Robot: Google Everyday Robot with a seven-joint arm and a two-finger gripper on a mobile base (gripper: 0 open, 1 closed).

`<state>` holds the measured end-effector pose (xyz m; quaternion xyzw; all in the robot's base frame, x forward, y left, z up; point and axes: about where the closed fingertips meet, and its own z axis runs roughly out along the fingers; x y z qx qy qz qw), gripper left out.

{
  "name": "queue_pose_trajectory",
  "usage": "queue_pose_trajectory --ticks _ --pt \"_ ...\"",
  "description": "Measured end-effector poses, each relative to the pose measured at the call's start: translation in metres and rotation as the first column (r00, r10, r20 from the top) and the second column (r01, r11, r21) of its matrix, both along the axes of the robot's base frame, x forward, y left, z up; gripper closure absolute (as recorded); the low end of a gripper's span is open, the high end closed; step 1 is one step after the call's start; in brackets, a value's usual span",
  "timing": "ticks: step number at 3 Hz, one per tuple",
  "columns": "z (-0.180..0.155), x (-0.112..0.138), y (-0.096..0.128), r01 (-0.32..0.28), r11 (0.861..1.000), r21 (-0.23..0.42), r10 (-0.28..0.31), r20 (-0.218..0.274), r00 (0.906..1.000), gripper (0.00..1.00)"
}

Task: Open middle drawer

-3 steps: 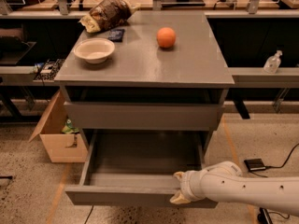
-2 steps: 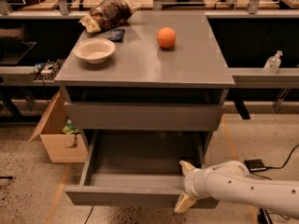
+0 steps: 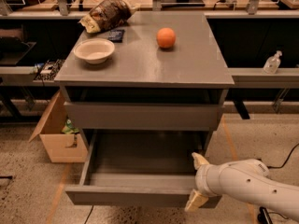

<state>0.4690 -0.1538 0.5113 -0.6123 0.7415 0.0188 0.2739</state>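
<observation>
The middle drawer [image 3: 140, 196] is pulled out far from the grey cabinet, and its empty inside shows. Its flat front faces me low in the view. The closed top drawer front [image 3: 142, 116] sits above it. My gripper [image 3: 197, 181] is at the right end of the open drawer's front, on a white arm coming in from the lower right. Its fingers are spread apart. One fingertip [image 3: 200, 160] is over the drawer's inside and the other is in front of the panel. It holds nothing.
On the cabinet top [image 3: 196, 69] are a white bowl [image 3: 94, 50], an orange [image 3: 166, 37], a snack bag [image 3: 106, 14] and a small dark packet [image 3: 116, 35]. A cardboard box [image 3: 56, 136] stands on the floor at the left. A bottle [image 3: 272, 62] stands on the right shelf.
The gripper's fingers have spread apart from the drawer front and the hand has shifted a little to the right. The drawer stays pulled out.
</observation>
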Motion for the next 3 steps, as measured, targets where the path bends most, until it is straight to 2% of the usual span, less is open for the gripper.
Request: queue_pose_trajectory --ticks 1,2,3 --pt "0.028 -0.004 -0.038 0.066 0.996 -0.063 -0.065 0.02 0.9977 0.0" --pt "0.054 -0.003 -0.084 0.178 0.981 -0.073 -0.177 0.022 0.9839 0.0" --pt "0.076 0.005 -0.135 0.257 0.963 -0.079 -0.255 0.029 0.9664 0.0"
